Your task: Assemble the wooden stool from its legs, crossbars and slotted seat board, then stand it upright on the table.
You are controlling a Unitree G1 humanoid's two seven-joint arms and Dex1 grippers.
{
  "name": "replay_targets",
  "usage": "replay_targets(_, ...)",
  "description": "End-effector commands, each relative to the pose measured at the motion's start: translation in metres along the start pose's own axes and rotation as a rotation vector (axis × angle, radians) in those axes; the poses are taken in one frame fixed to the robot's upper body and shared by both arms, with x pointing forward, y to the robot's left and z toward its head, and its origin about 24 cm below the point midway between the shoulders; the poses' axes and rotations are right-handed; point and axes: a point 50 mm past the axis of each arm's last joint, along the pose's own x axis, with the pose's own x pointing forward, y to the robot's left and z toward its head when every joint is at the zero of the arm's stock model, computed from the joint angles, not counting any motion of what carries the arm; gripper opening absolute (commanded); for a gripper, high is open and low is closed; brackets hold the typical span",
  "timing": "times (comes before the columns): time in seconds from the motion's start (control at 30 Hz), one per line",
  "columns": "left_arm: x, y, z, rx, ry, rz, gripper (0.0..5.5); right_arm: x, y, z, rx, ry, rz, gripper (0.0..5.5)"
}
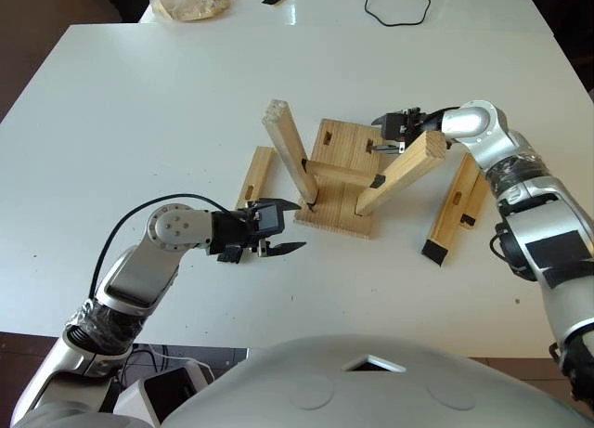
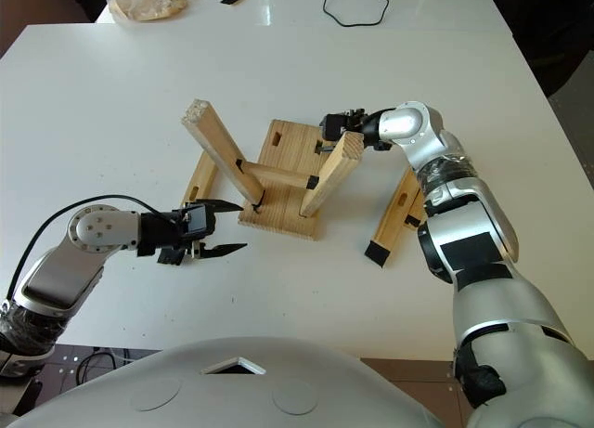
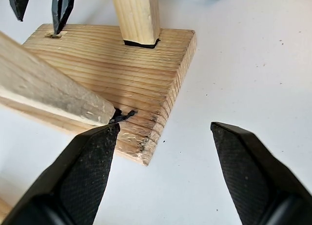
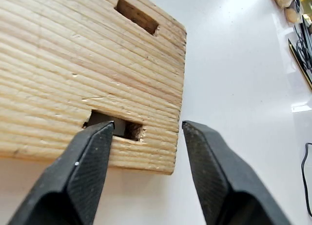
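Left tool and right tool both released at seat board. Fetch loose leg and align it squarely with empty slot.

Seat board w/ 2 legs

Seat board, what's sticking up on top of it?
On the seat board, the left leg and the right leg stand up near its front edge, a crossbar joining them. Its far slots hold no legs. The leg ends inside the board are hidden.
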Motion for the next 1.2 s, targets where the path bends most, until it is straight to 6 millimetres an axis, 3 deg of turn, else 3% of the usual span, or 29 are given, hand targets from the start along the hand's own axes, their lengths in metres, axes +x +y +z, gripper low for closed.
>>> replay_targets(0.03, -0.002, 0.002, -0.001, -0.003, 0.014, 0.026, 3.46, -0.016, 0.046, -0.041, -0.025, 0.16, 0.282, 2.59)
replay_targets(0.17, -0.004, 0.004, -0.006, -0.001, 0.039, 0.051, 3.46, -0.04, 0.044, -0.04, -0.032, 0.121, 0.352, 2.59)
replay_targets(0.3, -0.004, 0.003, -0.008, -0.007, 0.049, 0.068, 3.46, -0.056, 0.039, -0.02, -0.035, 0.015, 0.399, 2.59)
replay_targets(0.43, -0.004, 0.003, -0.01, -0.016, 0.053, 0.09, 3.46, -0.055, 0.048, 0.014, -0.031, -0.122, 0.449, 2.59)
replay_targets(0.57, -0.003, 0.003, -0.011, -0.017, 0.054, 0.095, 3.46, -0.048, 0.06, 0.031, -0.007, -0.182, 0.46, 2.59)
replay_targets(0.87, -0.007, 0.008, -0.015, -0.003, 0.083, 0.134, 3.46, -0.067, 0.052, 0.032, 0.089, -0.187, 0.368, 2.59)
replay_targets(1.03, -0.01, -0.009, -0.004, -0.037, 0.023, 0.045, 3.46, -0.048, 0.019, 0.028, 0.073, -0.166, 0.126, 2.59)
replay_targets(1.2, -0.011, -0.024, 0.004, -0.073, -0.023, -0.051, 3.46, -0.037, 0.001, 0.005, -0.001, -0.019, -0.031, 2.59)
